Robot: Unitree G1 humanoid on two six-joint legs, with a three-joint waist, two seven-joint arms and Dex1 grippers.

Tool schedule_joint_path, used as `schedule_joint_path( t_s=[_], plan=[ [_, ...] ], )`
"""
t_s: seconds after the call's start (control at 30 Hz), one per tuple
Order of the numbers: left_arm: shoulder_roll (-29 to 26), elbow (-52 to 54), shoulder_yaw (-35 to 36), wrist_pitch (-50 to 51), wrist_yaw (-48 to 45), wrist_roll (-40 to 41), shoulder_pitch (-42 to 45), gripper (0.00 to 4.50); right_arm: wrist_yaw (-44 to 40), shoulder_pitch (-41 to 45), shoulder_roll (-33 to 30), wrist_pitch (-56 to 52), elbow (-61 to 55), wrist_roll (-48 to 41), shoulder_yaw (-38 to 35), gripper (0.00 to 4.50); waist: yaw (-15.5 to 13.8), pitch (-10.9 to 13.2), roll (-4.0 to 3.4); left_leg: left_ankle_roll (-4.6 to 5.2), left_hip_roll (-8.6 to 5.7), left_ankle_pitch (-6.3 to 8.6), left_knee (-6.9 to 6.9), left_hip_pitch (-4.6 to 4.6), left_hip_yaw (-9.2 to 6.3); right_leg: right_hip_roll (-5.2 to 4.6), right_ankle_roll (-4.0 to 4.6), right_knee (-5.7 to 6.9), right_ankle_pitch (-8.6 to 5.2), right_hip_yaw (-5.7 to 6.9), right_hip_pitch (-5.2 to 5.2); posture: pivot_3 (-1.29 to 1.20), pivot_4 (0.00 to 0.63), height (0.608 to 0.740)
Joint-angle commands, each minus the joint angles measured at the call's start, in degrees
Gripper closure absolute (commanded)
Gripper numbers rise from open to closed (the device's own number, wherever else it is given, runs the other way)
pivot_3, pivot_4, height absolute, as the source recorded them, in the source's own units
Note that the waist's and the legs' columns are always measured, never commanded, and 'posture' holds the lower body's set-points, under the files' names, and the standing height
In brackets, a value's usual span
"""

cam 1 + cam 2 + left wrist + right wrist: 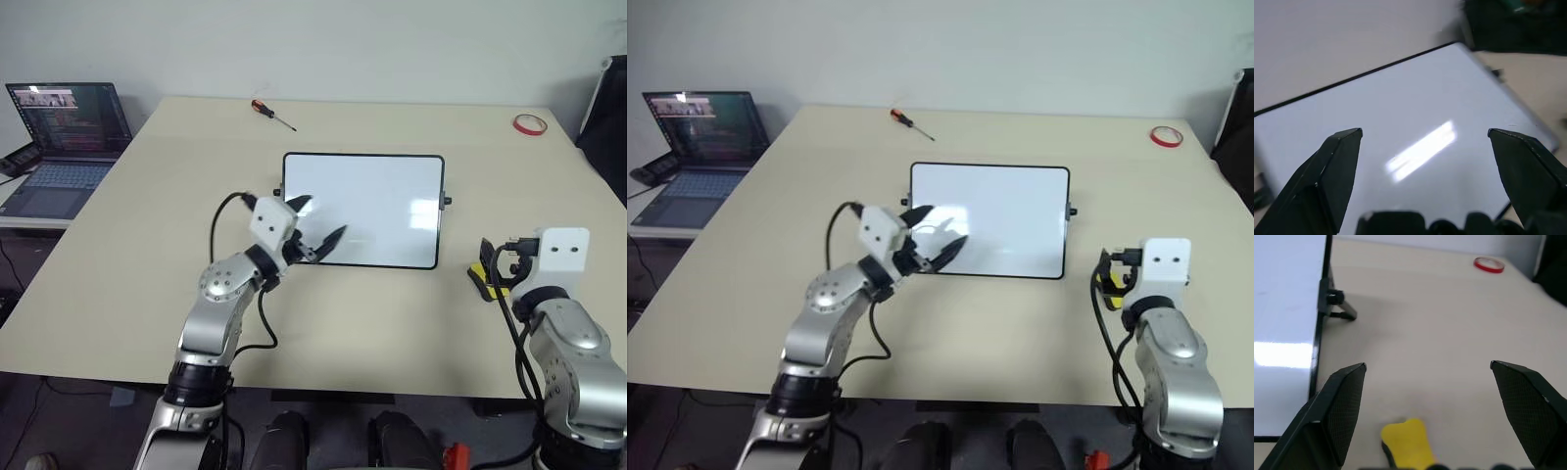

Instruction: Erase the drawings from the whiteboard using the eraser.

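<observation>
Right wrist view, eraser point(1406, 443) between open right tool point(1435, 418)

Whiteboard wiped clean, both grippers empty over the tabletop

The whiteboard point(363, 210) stands propped up mid-tabletop point(147, 255), its white face bare of marks. The left gripper point(318, 227) hovers over the board's near-left corner, its black fingers spread apart and holding nothing. The right gripper point(487, 257) sits near the tabletop's right edge, with the yellow eraser point(482, 278) lying on the tabletop just beside it. A red-handled screwdriver point(271, 114) and a red tape ring point(529, 123) lie at the far side; an open laptop point(65, 147) stands on a separate desk to the left.
</observation>
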State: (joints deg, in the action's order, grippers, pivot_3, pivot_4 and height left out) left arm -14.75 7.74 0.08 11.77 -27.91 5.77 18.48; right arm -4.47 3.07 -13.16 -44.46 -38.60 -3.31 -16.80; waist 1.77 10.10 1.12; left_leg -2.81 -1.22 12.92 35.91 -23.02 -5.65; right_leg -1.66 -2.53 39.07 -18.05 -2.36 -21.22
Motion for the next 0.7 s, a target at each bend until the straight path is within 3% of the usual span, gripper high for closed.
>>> schedule_joint_path(
  t_s=[0.03,0.13,0.37,0.7],
  plan=[
    [0.9,5.3,3.1,-2.2,7.6,-2.9,-3.5,0.0,1.1,-2.4,0.7,8.9,-1.2,0.7,-1.7,0.04,0.0,0.0,0.0,0.0,0.0,0.0,0.0,0.01,0.01,0.0,0.0,0.01,0.0,-0.01,0.0,0.0,0.15,0.74],
    [2.6,8.6,5.9,-3.0,14.1,-5.3,-10.6,0.0,1.6,-6.8,1.2,16.5,-0.6,2.3,-1.2,0.04,0.0,0.0,0.0,0.0,0.01,0.0,-0.02,0.05,0.03,-0.02,0.0,-0.01,0.0,-0.04,0.05,0.0,0.15,0.74],
    [4.9,16.6,4.7,-2.4,19.5,-8.5,-21.7,0.0,0.2,-16.5,1.0,28.8,2.3,4.4,0.6,0.04,-0.3,0.0,0.01,0.0,-0.01,0.0,0.0,0.08,0.0,-0.05,-0.01,-0.01,0.01,-0.04,0.12,0.0,0.15,0.74],
    [5.7,18.4,3.2,-0.9,19.4,-7.7,-24.2,0.0,-0.3,-19.3,0.8,28.6,1.3,6.6,4.3,0.04,-0.2,-0.1,-0.02,-0.01,0.02,0.0,0.0,0.14,0.04,-0.01,0.0,-0.02,0.0,-0.01,0.16,0.0,0.15,0.74]
  ],
)
